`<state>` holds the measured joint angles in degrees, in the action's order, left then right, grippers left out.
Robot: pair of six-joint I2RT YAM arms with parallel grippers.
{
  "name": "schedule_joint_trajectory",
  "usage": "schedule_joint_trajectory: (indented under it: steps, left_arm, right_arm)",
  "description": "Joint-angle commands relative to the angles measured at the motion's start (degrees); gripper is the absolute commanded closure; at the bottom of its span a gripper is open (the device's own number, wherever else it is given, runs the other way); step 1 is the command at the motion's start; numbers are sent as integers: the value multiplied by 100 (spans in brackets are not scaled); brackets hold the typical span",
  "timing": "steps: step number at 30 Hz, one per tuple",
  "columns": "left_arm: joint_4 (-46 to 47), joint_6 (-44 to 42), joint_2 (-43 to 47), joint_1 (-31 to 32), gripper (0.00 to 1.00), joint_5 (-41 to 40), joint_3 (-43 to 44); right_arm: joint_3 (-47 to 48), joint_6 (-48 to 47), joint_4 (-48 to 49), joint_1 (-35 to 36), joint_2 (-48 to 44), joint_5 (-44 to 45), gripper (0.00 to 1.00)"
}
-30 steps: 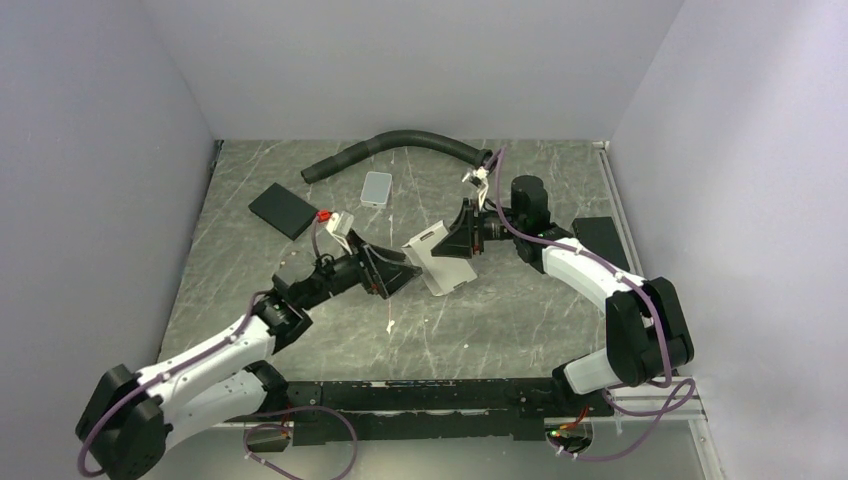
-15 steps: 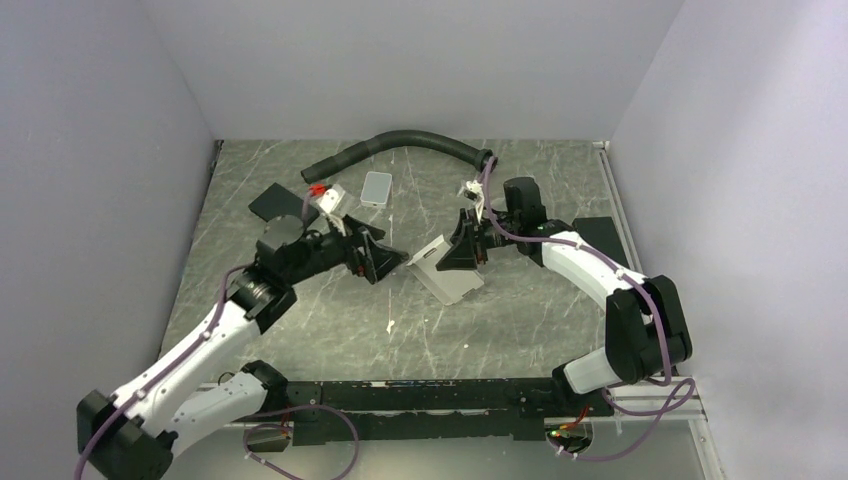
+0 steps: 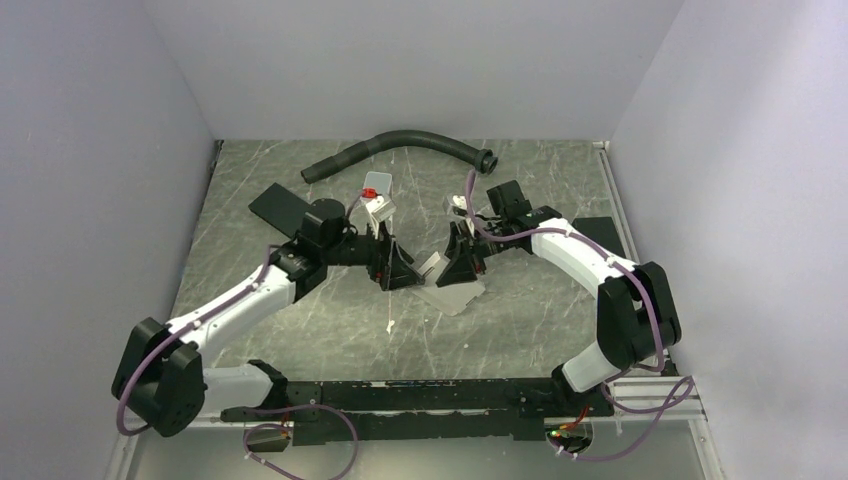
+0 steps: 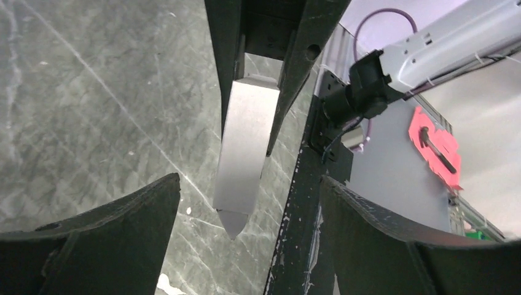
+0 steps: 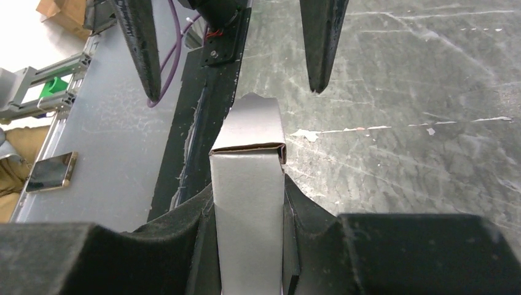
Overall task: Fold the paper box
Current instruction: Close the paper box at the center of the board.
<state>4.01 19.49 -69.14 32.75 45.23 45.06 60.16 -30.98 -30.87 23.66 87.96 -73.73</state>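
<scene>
No words or numbers to read anywhere right now. The one mark on show is a red sticker (image 4: 434, 146) on the grey panel (image 4: 387, 178), far right in the left wrist view. It carries a dark key-like symbol, too blurred to read.

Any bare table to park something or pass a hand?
Bare: the near strip of grey marble table between white cardboard paper box and black base rail; the back-right corner past the black flexible hose. Crowded: centre, where left gripper and right gripper meet at the box.
</scene>
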Motion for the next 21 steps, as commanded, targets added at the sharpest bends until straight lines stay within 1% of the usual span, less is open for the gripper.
schedule_joint_trajectory:
  steps: [1, 3, 6, 8, 13, 18, 21]
  left_arm:
    - [511, 104, -389, -15, 17, 852, 361]
    - [625, 249, -606, -15, 23, 1010, 404]
    - [797, 384, -791, -16, 24, 1025, 392]
    - [898, 455, -885, -12, 27, 1058, 397]
    - [876, 545, -1125, 25, 39, 1187, 494]
    - [854, 580, -1221, 119, 45, 1262, 508]
    - [831, 624, -1271, 151, 53, 1321, 508]
  right_arm:
    - [283, -492, -323, 25, -46, -331, 100]
    - [286, -488, -321, 33, -50, -321, 100]
    - [272, -455, -294, 42, -50, -296, 100]
    - [268, -444, -288, 50, -45, -290, 100]
    - [268, -392, -252, 59, -21, -278, 100]
    - [270, -310, -208, 69, 4, -273, 100]
    - [259, -240, -152, 64, 10, -247, 100]
